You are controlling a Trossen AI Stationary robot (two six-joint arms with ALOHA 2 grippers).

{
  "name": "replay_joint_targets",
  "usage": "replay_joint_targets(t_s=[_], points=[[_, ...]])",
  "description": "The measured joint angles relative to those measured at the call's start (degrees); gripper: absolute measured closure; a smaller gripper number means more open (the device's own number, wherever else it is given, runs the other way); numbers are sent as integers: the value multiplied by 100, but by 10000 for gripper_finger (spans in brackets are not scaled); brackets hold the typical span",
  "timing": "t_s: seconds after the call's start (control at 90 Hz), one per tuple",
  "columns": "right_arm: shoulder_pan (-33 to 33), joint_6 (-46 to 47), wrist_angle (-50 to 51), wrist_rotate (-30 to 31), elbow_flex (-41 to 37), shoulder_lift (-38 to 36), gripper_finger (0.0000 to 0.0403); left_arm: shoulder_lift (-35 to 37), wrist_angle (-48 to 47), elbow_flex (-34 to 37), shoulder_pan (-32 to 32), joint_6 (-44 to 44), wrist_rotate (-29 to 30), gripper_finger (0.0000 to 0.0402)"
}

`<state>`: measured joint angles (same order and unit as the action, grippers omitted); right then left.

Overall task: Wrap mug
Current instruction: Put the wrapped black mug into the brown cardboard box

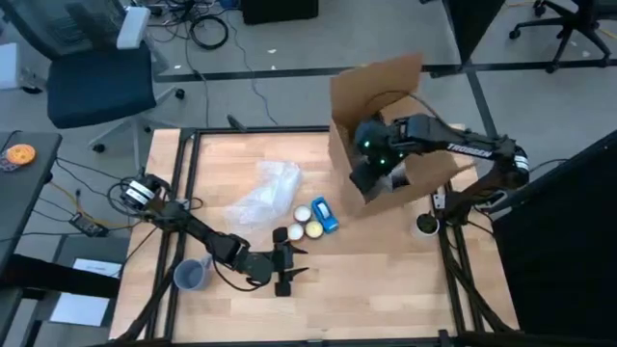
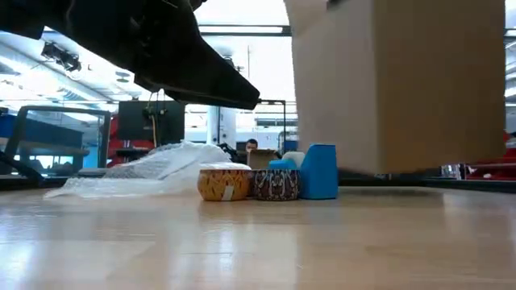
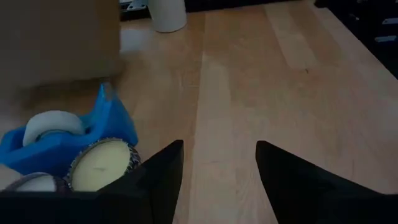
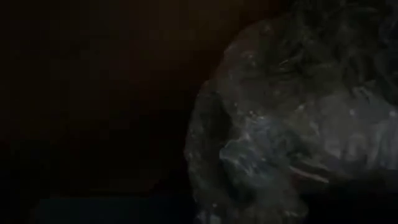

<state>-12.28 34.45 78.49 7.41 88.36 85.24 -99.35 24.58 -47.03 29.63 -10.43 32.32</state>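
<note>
A grey-blue mug (image 1: 191, 275) stands upright near the table's near left corner, beside my left arm. My left gripper (image 1: 289, 265) (image 3: 219, 149) hovers open low over the near middle of the table, with nothing between its fingers. My right gripper (image 1: 371, 159) reaches down into the open cardboard box (image 1: 386, 125) at the far right. The right wrist view shows only the dark inside of the box and a bubble-wrapped bundle (image 4: 298, 124). A loose sheet of bubble wrap (image 1: 265, 193) lies at the table's middle.
Three round tins (image 1: 304, 226) and a blue tape dispenser (image 1: 325, 214) sit together between the bubble wrap and the box, just beyond my left gripper. A white cup (image 1: 426, 225) stands at the table's right edge. Bare wood (image 3: 280, 74) lies ahead of the left fingers.
</note>
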Motion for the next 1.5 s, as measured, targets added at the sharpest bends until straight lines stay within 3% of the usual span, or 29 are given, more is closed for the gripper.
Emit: replay_joint_targets(t_s=[0.078, 0.122, 0.244, 0.289, 0.5, 0.656, 0.944, 1.222, 1.5], points=[[60, -158, 400, 728, -118, 217, 384, 0, 0, 0, 0, -3, 2, 214], [102, -253, 411, 713, -193, 332, 384, 0, -2, 0, 0, -3, 2, 214], [306, -939, -606, -1031, -304, 541, 383, 0, 4, 0, -2, -9, 1, 214], [374, -1041, -862, -1261, -303, 576, 383, 0, 3, 0, -2, -9, 2, 214], [286, -869, -580, -355, -323, 551, 385, 2, 1, 0, -1, -17, 2, 214], [364, -859, -666, -727, -297, 539, 385, 2, -10, 0, -7, -5, 2, 214], [367, -1156, -1092, -457, -370, 622, 385, 2, -17, 0, -8, -3, 2, 214], [269, -1658, -1506, -473, -1164, 740, 385, 2, -25, 0, -7, -7, 2, 214], [268, -1713, -1608, -617, -1578, 742, 346, 2, -28, 0, -7, -7, 2, 214]])
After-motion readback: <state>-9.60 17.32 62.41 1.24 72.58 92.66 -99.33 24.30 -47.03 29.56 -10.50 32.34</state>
